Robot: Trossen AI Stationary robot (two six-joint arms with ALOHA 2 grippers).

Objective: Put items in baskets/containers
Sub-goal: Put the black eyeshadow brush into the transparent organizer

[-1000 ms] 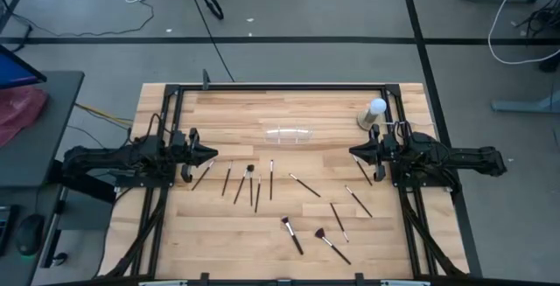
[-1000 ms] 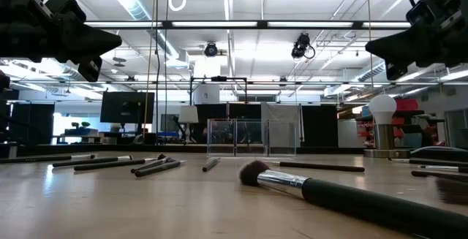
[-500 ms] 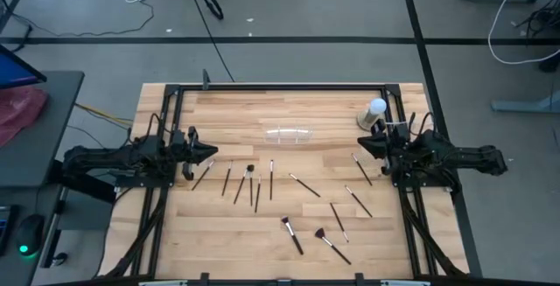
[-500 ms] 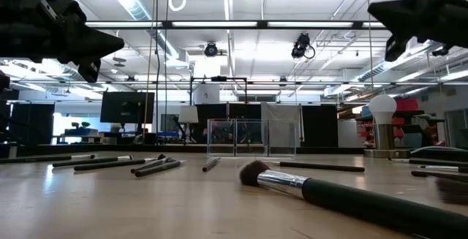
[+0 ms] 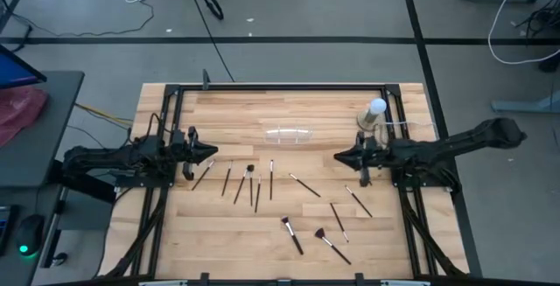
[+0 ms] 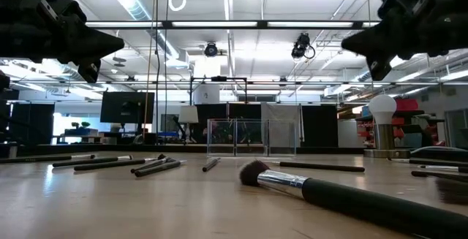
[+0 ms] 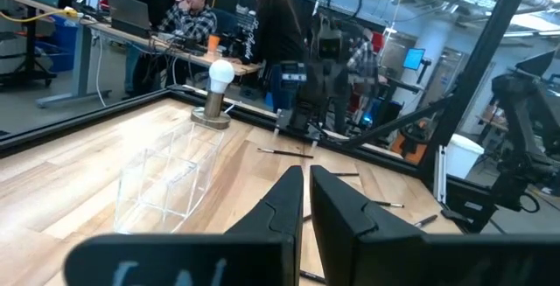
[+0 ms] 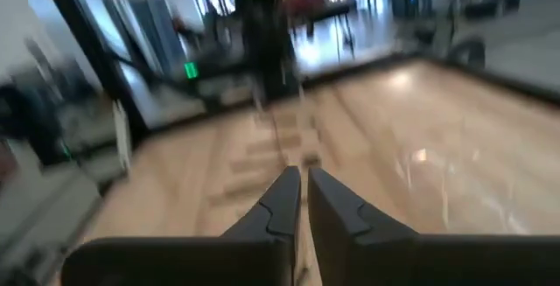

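Slender dark brushes (image 5: 270, 179) beside clear tray (image 5: 289, 135)

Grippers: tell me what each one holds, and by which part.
Nothing. The left gripper and the right gripper are both shut and empty, above the table; every brush lies loose.

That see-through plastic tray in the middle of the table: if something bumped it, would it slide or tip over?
The clear tray is probably light: its walls look thin and its compartments look empty. It would likely slide on the smooth wooden table rather than tip, since it sits low and wide. A brush dropped in hard might shift it.
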